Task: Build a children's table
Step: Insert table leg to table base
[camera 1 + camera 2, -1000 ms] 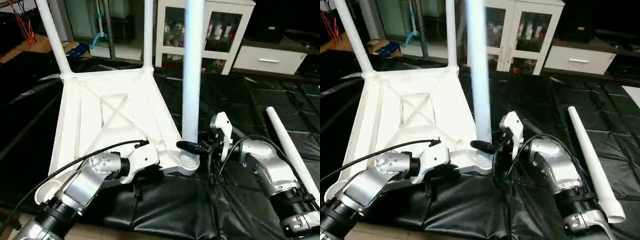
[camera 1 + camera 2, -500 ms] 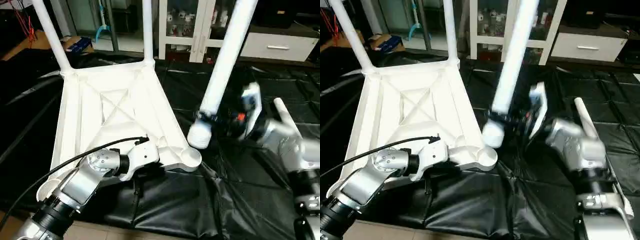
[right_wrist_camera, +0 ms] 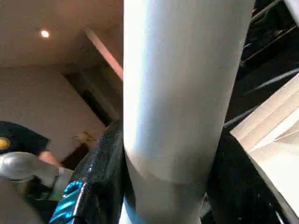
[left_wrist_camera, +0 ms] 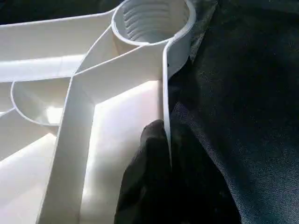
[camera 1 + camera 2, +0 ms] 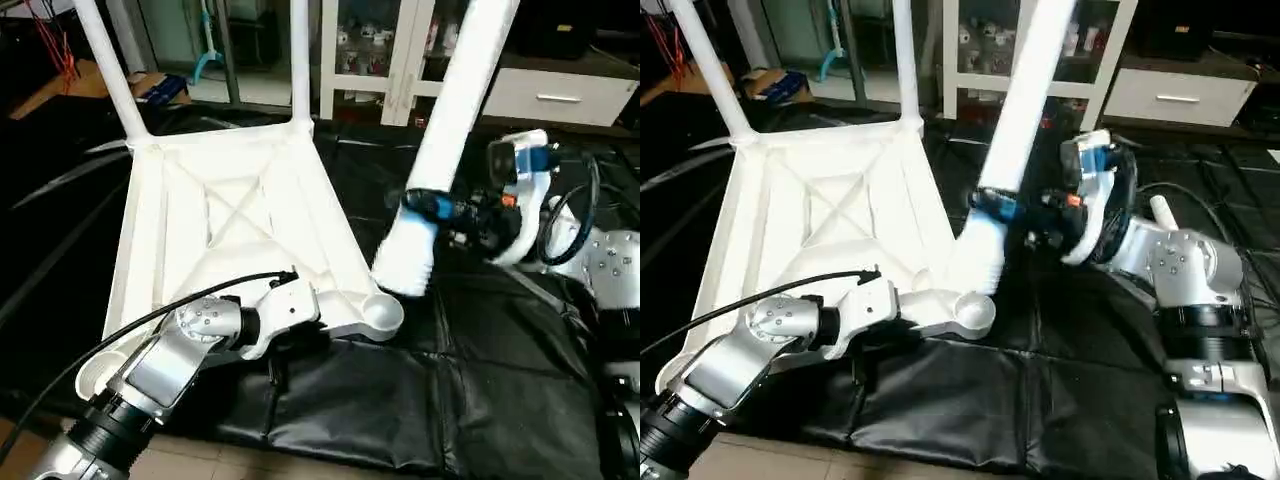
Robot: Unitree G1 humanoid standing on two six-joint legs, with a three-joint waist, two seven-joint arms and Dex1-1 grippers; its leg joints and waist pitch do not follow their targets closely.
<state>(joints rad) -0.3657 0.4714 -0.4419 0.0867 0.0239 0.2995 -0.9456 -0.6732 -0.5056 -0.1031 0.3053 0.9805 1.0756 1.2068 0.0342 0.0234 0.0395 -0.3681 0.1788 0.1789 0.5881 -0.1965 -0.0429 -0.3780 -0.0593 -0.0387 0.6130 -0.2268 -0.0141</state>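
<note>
The tabletop point(image 5: 235, 235) lies upside down on the black sheet point(image 5: 480, 390) that covers the floor, with its ribbed underside turned up; two white legs point(image 5: 110, 70) stand upright in the two far corner sockets, one at the far left corner and the other point(image 5: 299, 60) at the far right corner. The near right corner socket point(image 5: 380, 313) is open, and its ridged inner wall shows in the left wrist view point(image 4: 152, 21).

The left gripper point(image 5: 290, 310) is at the near edge of the tabletop, just beside that socket; its black fingers point(image 4: 154, 186) are pressed together on the thin outer wall of the tabletop.

The right gripper point(image 5: 440, 210) holds a third leg point(image 5: 450, 130) near its lower end, one finger on each side of the tube; this leg is tilted, the top leaning away to the right, and its lower end point(image 5: 405, 265) hangs above the sheet, just beside the open socket but not inside it.

Behind the sheet stands a white cabinet point(image 5: 400, 50) with glass doors, and to the right of it a low white drawer unit point(image 5: 545, 95).
</note>
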